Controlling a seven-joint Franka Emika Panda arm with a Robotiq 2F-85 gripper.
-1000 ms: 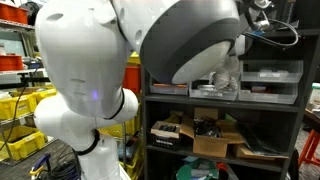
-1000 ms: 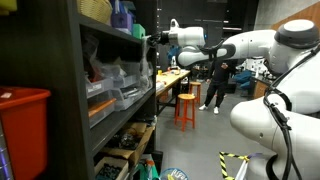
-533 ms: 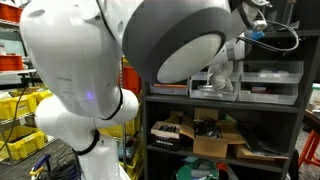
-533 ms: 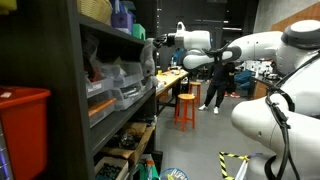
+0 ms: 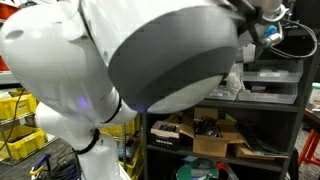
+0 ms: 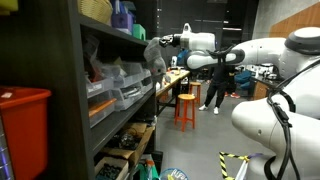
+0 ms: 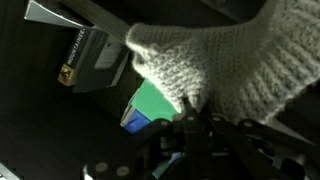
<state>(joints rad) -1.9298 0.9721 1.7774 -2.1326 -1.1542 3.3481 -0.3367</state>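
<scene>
Closest in, on the wrist view, the fingers (image 7: 205, 128) are clenched tight on a cream knitted cloth (image 7: 215, 55), and its ribbed weave fills the upper right of the picture. Just behind the cloth sits a green box (image 7: 150, 105), and past that a dark labelled box (image 7: 88, 55) lies in the shadows. I can't make out what carries either of them.

Out to an exterior view, and the big white arm (image 5: 160, 60) blocks about half of it. Behind it stands the dark shelf unit (image 5: 270, 105), with cardboard boxes (image 5: 215, 140) on its lower shelf and yellow crates (image 5: 15, 105) stacked off to the side.

In an exterior view from the aisle, a red bin (image 6: 22, 120) sits nearest the camera beside the shelf unit (image 6: 75, 90). Further along, at the far end of the unit, the fingers (image 6: 160, 44) are level with the upper shelf. The knitted cloth (image 6: 157, 58) hangs down from them just off that shelf's front edge, in the air and clear of the boards. Beyond it a bench (image 6: 170, 78) runs on, with an orange stool (image 6: 186, 105) next to it. Furthest back, a person (image 6: 215, 85) stands on the floor.
</scene>
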